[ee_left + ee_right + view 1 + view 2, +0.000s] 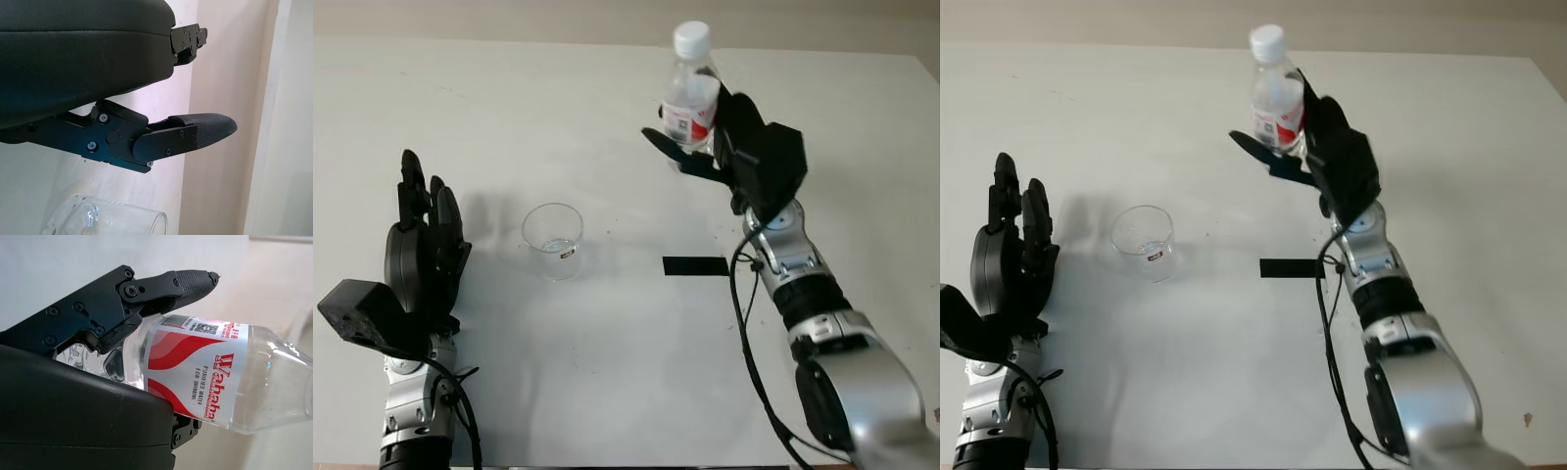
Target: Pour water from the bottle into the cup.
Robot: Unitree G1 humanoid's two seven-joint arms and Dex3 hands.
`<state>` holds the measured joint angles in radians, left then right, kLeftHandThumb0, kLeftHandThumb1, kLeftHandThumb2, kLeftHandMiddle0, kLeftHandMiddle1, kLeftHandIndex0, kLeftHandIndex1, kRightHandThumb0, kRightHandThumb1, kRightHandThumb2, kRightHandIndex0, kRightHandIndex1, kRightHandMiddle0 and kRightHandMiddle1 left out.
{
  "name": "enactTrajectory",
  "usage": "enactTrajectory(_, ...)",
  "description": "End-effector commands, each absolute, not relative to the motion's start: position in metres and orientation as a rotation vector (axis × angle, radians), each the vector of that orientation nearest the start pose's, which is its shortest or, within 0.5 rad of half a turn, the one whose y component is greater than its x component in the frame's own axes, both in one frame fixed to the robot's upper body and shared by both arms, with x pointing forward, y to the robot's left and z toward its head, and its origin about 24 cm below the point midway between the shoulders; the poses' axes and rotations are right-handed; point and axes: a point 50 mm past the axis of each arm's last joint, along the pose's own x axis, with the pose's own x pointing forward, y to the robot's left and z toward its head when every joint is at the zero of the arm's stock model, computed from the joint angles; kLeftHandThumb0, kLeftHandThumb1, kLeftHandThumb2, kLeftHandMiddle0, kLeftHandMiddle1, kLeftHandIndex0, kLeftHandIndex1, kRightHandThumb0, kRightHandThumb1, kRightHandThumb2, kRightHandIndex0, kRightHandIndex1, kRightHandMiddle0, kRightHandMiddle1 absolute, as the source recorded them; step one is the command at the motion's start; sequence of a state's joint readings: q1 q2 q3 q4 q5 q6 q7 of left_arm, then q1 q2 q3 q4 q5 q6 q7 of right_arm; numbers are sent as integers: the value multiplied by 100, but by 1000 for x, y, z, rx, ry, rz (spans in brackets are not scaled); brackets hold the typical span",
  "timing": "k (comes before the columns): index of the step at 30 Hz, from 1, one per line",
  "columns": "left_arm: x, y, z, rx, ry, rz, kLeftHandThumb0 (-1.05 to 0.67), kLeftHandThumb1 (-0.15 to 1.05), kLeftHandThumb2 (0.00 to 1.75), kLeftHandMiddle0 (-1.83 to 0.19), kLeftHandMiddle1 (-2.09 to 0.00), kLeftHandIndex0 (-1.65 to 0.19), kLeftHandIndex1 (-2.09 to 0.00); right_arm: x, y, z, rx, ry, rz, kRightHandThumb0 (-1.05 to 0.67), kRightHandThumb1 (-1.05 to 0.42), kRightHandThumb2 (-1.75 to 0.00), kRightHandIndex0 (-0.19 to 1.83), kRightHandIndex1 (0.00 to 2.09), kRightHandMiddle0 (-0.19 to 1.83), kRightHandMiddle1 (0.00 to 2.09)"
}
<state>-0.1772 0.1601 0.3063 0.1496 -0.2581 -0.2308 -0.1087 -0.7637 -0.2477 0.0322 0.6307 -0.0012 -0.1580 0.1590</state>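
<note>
Two hands work over the white table [607, 392]. Farthest left, the left hand [416, 250] is open, holding nothing, just beside the cup [553, 240]. That clear plastic cup stands upright on the table. Right of it lies a small black strip [695, 265], flat on the surface. Farther right and toward the back, the right hand [729, 147] grips the bottle [691, 93] around its red-and-white label, lifted off the table, cap still on, roughly upright.
</note>
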Motion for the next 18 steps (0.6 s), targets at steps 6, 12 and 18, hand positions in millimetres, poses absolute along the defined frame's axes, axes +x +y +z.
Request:
enactTrajectory(6,271,242,75,-110,-275,176,-66,105,59,15,-5,19,-4,355,-164,135,-282,-158,270,-34,-105,-48,102,209,76,209)
enactTrajectory(12,273,242,79,-108,-281,171,-68,105,58,16,-5,19,-4,331,-163,119,-272,-135,285,-38,-105,-48,106,209,79,209)
enactTrajectory(18,274,244,81,-109,-278,172,-67,105,57,14,-6,18,-5,317,-157,105,-191,-151,280,-39,-105,-50,109,209,81,209)
